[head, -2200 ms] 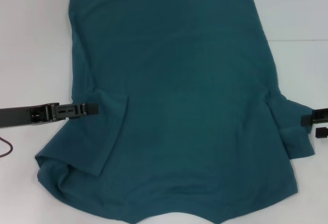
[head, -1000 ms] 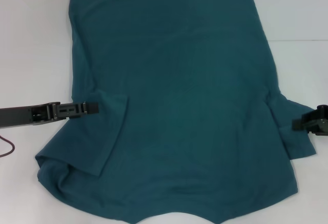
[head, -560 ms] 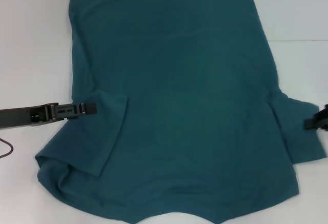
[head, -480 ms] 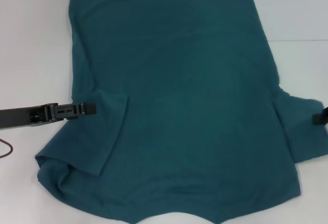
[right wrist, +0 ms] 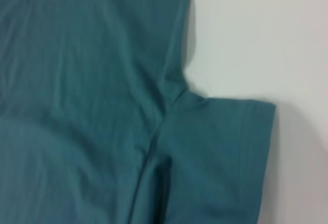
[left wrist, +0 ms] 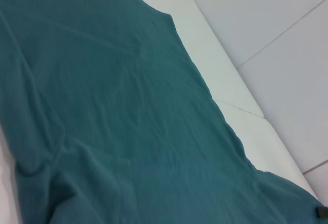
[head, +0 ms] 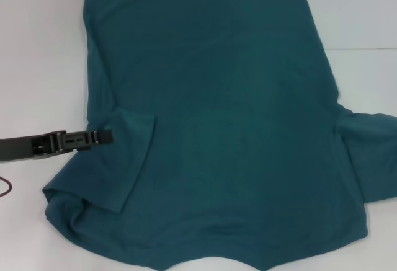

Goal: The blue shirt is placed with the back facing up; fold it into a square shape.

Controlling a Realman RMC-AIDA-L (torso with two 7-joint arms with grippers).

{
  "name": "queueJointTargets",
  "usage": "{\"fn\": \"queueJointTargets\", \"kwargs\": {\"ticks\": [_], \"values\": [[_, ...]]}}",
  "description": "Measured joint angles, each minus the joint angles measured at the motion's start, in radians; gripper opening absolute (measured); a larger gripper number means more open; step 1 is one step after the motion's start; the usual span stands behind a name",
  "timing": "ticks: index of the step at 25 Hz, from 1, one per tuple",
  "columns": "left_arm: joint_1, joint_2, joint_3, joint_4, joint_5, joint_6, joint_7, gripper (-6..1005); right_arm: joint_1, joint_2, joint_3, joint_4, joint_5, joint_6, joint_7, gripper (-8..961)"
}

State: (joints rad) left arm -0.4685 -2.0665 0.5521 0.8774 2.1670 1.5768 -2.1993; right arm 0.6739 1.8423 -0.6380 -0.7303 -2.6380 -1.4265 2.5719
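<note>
1. The large dark teal-blue cotton shirt (head: pixel 217 128) is lying plain side up across the white table (head: pixel 37 48); its left sleeve is lying folded inward over the body, and its right sleeve is spreading outward.
2. The black left gripper (head: pixel 102 136) is reaching over that folded sleeve's edge; I cannot tell how its fingers stand.

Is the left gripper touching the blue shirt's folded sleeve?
Cannot tell. In the head view the left gripper overlaps the edge of the blue shirt, but from above, contact and hovering look alike.
</note>
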Motion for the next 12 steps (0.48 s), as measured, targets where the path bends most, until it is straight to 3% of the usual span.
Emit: {"fn": "queueJointTargets", "kwargs": {"ticks": [12], "values": [[0.005,-0.004,0.0,0.0,-0.001,-0.005,-0.004,887,0.081,0.011,-0.01,-0.028,-0.114,0.04,0.012,11]]}}
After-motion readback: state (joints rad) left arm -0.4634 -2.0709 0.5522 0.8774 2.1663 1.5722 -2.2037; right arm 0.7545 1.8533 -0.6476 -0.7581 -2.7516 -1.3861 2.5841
